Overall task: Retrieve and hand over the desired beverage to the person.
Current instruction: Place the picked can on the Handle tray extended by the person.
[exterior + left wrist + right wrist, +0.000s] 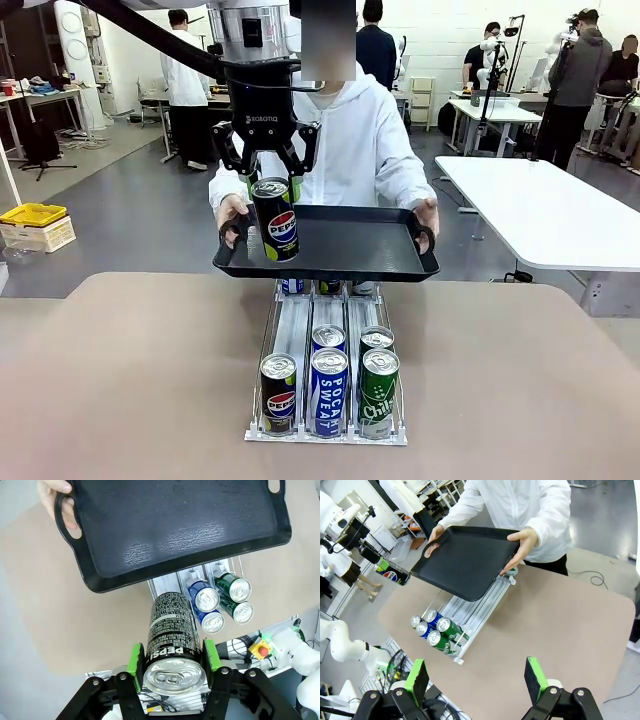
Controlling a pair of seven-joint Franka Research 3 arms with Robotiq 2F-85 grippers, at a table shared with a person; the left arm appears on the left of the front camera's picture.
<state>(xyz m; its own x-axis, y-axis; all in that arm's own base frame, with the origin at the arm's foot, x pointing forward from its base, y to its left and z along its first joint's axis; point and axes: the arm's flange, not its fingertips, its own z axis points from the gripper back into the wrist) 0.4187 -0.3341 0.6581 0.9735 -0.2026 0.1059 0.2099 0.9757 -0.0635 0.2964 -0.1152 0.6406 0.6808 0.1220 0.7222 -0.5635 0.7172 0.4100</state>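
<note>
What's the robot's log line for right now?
left gripper: shut on Pepsi can | can: beside tray edge | tray: held by person | right gripper: open

Front view: the tray [340, 262] covers the far end of the 3-lane rack [300, 330]. Cans under its front edge show as slivers, brands unreadable. The tray also hides the person [360, 140] below the chest. The Pepsi can [275, 222] masks part of the tray's left end, and the pads of the left gripper [271, 186] sit mostly behind the can's rim.

Left wrist view: the tray and the person's hand [52, 495] run off the top edge. The can's small print is illegible.

Right wrist view: the person is cut off above the shoulders. The right gripper [476, 672] finger bases leave the bottom edge.
</note>
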